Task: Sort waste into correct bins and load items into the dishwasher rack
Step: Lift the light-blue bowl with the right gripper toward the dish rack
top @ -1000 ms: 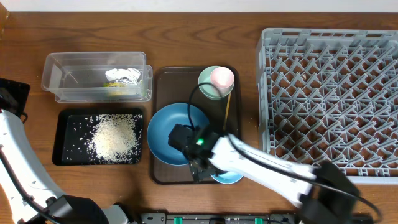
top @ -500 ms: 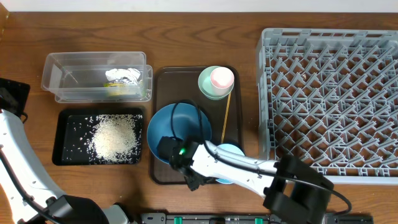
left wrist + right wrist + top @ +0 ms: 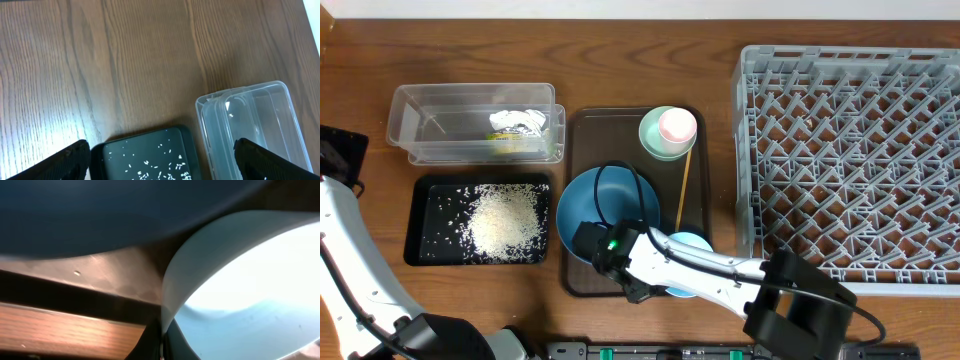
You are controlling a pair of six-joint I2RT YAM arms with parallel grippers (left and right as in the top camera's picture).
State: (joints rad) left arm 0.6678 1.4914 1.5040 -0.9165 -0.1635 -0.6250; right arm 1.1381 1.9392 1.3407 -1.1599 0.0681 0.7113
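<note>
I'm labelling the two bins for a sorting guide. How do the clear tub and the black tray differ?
The clear tub is see-through with tall walls; the black tray is opaque and shallow. The clear tub holds a crumpled wrapper; the black tray holds a heap of rice with stray grains. Both are rectangular, similar in footprint, and lie left of the brown serving tray.

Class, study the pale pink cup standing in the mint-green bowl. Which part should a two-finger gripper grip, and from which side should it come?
Probably best to take the pale pink cup by its upper wall, fingers closing across its round outline from straight above. The mint-green bowl rings its lower part, so a sideways approach would likely meet the bowl's wall first.
</note>
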